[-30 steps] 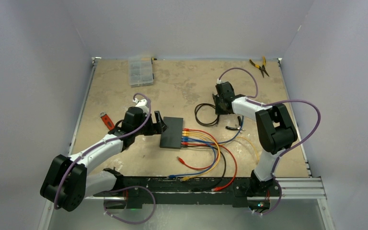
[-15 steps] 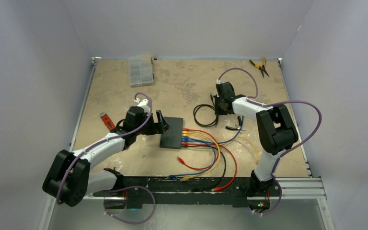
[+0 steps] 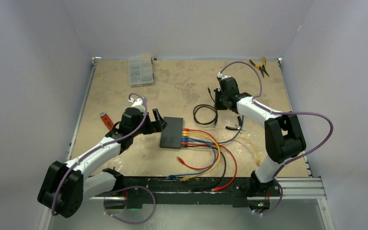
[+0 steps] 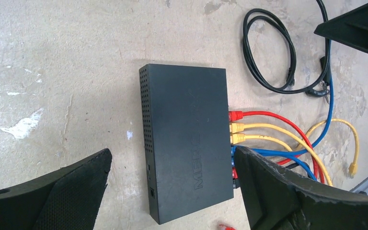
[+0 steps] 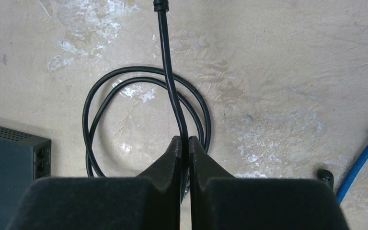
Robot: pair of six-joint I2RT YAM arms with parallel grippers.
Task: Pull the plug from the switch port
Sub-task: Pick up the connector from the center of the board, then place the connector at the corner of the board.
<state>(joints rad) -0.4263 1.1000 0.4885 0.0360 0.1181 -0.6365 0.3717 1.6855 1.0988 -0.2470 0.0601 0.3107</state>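
Note:
The black switch (image 3: 172,132) lies flat mid-table, with red, yellow, blue and black plugs (image 3: 186,136) in the sockets on its right edge. In the left wrist view the switch (image 4: 187,129) has its plugs (image 4: 235,125) on the right. My left gripper (image 3: 158,120) is open and empty at the switch's left side. In its wrist view (image 4: 172,154) one finger is on each side of the switch's near end. My right gripper (image 3: 219,99) is shut on a thin black cable (image 5: 166,57) above that cable's coil (image 3: 205,115). The jaws pinch the cable at their tips (image 5: 184,140).
A clear compartment box (image 3: 140,71) and yellow pliers (image 3: 259,65) lie at the back edge. A red-handled tool (image 3: 107,120) lies left of the left arm. Loose red, blue, yellow and black cables (image 3: 211,160) spread from the switch toward the front rail.
My right gripper has risen a little, with the black cable in it. My left gripper has opened slightly wider beside the switch.

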